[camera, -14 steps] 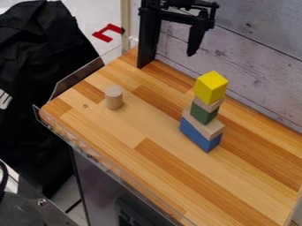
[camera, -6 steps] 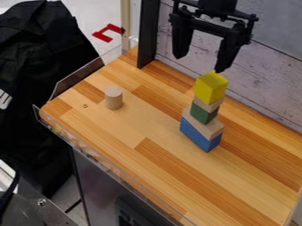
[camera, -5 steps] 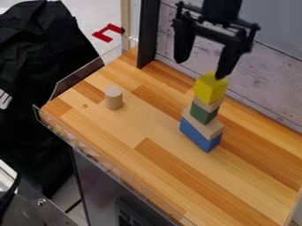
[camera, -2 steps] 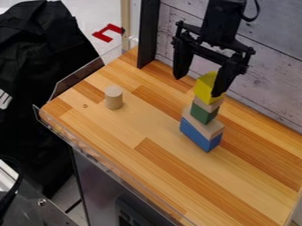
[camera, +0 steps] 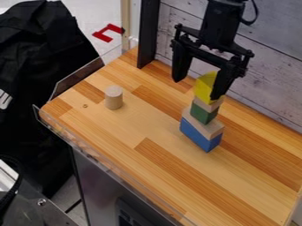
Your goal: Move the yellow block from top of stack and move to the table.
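Note:
The black gripper (camera: pixel 197 89) hangs open at the top of the stack. One finger covers the right part of the yellow block (camera: pixel 204 85); the other is off to the block's left, with a gap between them. Whether either finger touches the block I cannot tell. The yellow block is topmost, on a small natural wood block (camera: pixel 206 105). Below come a green block (camera: pixel 203 114), a wider natural piece (camera: pixel 203 126) and a blue block (camera: pixel 198 134), which rests on the wooden table (camera: pixel 118 137).
A natural wood cylinder (camera: pixel 114 98) stands upright on the table's left part. A black post (camera: pixel 149 35) rises at the back edge beside the whitewashed plank wall (camera: pixel 271 75). A clear low rim (camera: pixel 77 148) runs along the near left edge.
The gripper came in from the top edge, moved right and then lowered until one finger was in front of the yellow block. The stack and the cylinder have stayed put.

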Controlling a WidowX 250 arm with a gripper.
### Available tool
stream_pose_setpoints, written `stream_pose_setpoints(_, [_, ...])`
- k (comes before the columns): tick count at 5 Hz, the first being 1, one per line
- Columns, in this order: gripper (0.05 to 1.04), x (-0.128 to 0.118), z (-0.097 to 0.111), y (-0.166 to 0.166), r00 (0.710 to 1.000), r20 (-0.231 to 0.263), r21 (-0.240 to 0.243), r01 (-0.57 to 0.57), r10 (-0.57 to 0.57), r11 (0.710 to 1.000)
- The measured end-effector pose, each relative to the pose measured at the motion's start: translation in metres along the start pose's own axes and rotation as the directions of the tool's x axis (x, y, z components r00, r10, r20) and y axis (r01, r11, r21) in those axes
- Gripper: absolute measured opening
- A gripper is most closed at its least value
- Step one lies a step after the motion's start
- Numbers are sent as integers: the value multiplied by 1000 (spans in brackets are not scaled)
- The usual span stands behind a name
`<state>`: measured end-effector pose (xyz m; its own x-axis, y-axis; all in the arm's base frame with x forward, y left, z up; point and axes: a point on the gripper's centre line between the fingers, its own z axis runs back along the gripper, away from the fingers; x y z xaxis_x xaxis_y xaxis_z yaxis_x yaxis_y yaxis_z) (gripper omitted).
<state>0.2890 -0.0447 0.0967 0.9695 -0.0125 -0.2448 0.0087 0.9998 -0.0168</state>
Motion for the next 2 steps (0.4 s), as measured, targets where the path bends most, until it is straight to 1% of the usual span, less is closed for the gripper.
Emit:
stream_pose_setpoints(1, [1000, 0, -1, -1, 1000, -5, -7, -4, 4, 1000])
stream_pose_setpoints(2, [1000, 2, -8, -2, 1000, -27, -10, -10, 10, 1000])
